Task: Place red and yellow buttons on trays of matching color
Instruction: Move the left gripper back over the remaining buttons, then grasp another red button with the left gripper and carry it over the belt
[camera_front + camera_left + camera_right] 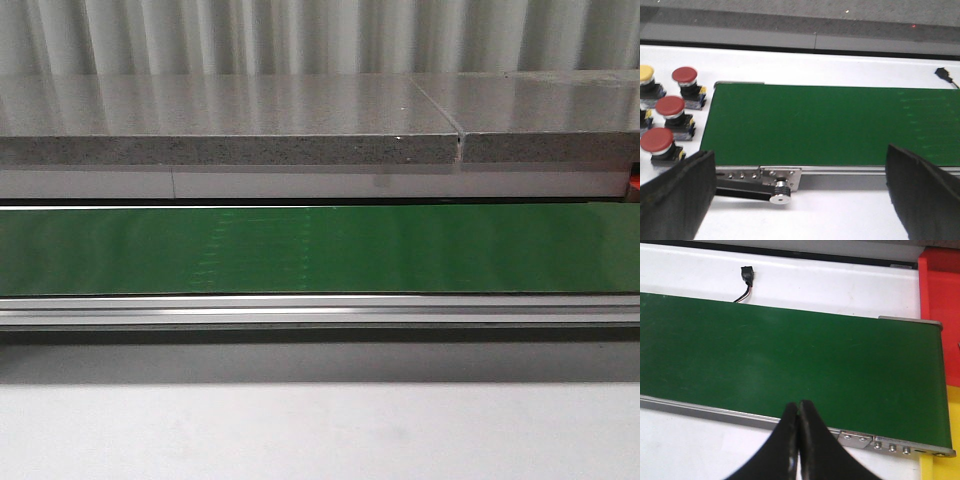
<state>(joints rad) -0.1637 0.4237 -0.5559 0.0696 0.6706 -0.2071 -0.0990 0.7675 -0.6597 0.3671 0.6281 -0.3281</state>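
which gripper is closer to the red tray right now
Right. The red tray shows only in the right wrist view, past the green belt's end beyond the shut right gripper. The open left gripper sees no tray.

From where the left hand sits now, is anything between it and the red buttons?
Nothing visible blocks the way. The left hand is open over the near edge of the green belt. The red buttons stand in a cluster on the white table just past the belt's end, beside a yellow button.
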